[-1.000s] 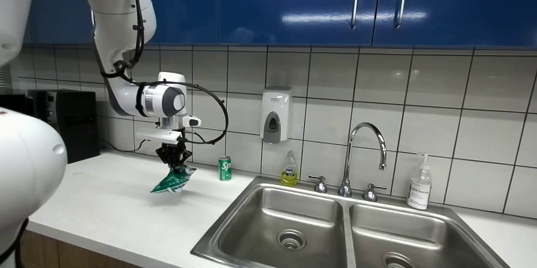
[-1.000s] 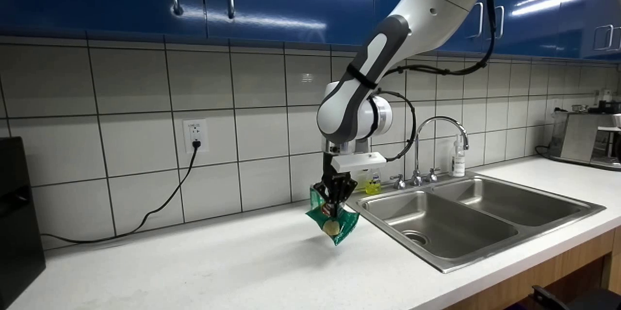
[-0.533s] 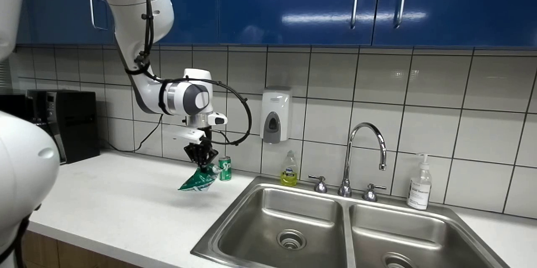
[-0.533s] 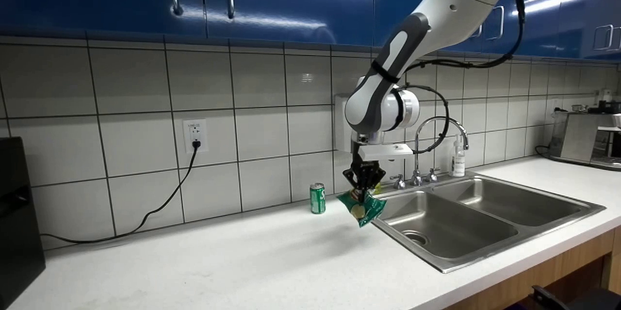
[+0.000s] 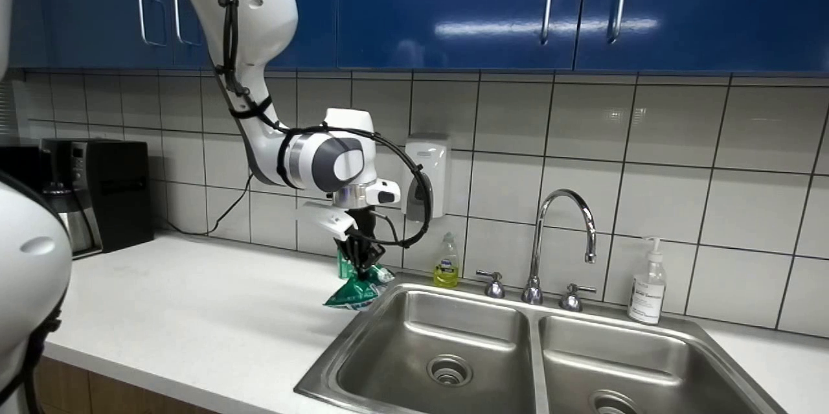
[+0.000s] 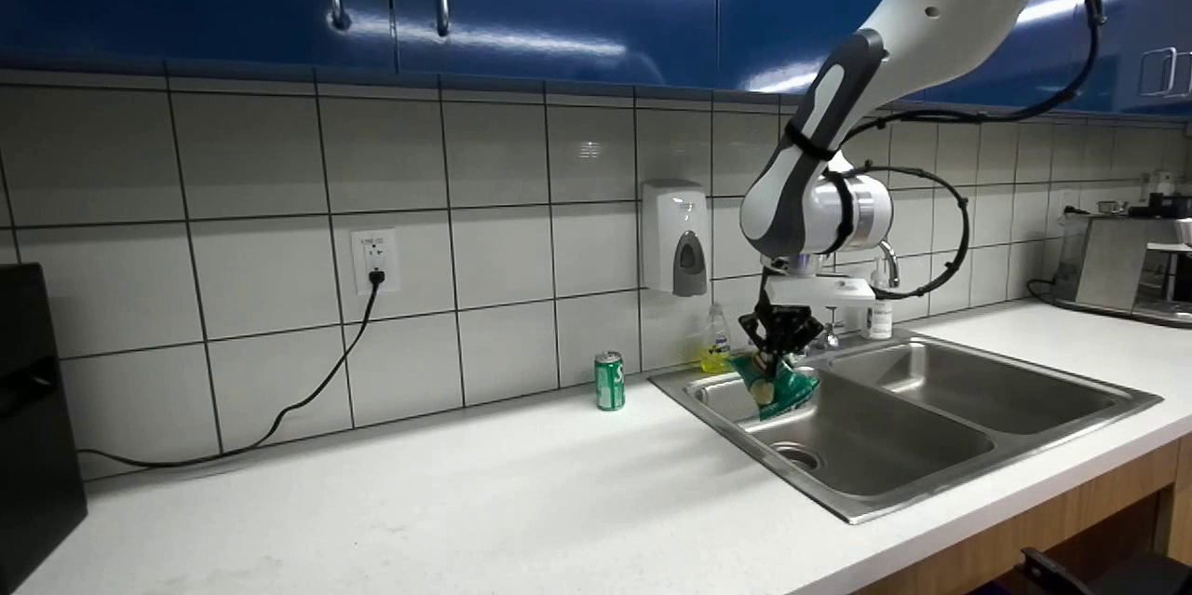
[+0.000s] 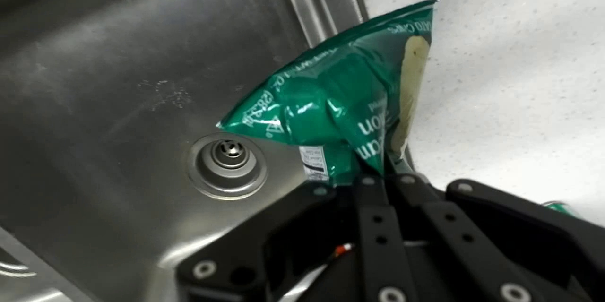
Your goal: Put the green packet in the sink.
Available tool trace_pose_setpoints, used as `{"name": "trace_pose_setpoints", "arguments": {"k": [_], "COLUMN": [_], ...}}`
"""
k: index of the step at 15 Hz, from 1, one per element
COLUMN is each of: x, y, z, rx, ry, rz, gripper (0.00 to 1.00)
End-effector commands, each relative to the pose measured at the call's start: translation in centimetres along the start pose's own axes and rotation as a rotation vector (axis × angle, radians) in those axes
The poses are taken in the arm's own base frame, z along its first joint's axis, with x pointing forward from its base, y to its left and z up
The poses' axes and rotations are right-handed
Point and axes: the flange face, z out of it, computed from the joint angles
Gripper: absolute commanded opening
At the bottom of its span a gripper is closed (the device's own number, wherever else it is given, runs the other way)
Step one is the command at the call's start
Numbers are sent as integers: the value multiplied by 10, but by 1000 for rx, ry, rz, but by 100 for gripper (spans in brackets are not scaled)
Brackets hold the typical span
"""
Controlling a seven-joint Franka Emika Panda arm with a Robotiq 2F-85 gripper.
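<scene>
Packet (image 7: 326,99), green and crinkled, hung in the grasp of the claw (image 7: 386,176) roughly above the steel rim (image 7: 315,4) where the tabletop (image 6: 419,502) met the sink (image 5: 395,349), between the tabletop's back and front edges. The wrist view showed one corner over the left basin (image 7: 142,80) and another out past the rim. The carry looked nearly finished, with lowering and release yet to do. Doing it well called for moving sideways, parallel to the tabletop's back edge, until every corner cleared the rim and the bag sat above the drain (image 7: 228,165), then sinking straight down and parting the fingers (image 7: 373,198) low and slowly, lest the light foil snag or slip back over the side.

The claw's fingertips were buried in folds, so how deep the pinch went could not be told, nor how much air lay between packet and rim. In an exterior view a green can (image 5: 344,268) by the back edge was mostly blocked by claw and packet, and the sink's near side was cropped at the bottom. In an exterior view the arm (image 6: 922,55) covered most of the faucet (image 6: 894,272). Creases left the print on the foil only partly legible.
</scene>
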Motion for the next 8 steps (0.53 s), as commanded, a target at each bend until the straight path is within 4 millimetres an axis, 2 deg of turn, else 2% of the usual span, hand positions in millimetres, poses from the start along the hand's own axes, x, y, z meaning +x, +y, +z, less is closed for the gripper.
{"name": "trace_pose_setpoints", "arguments": {"k": [1,4,8], "x": [-6,-7,-9], "y": [40,63,76], "z": [2,17,45], "rx": [0,-6,-15], "ry": [32,42,39], "rz": [75,126,149], "gripper": [0,0,0]}}
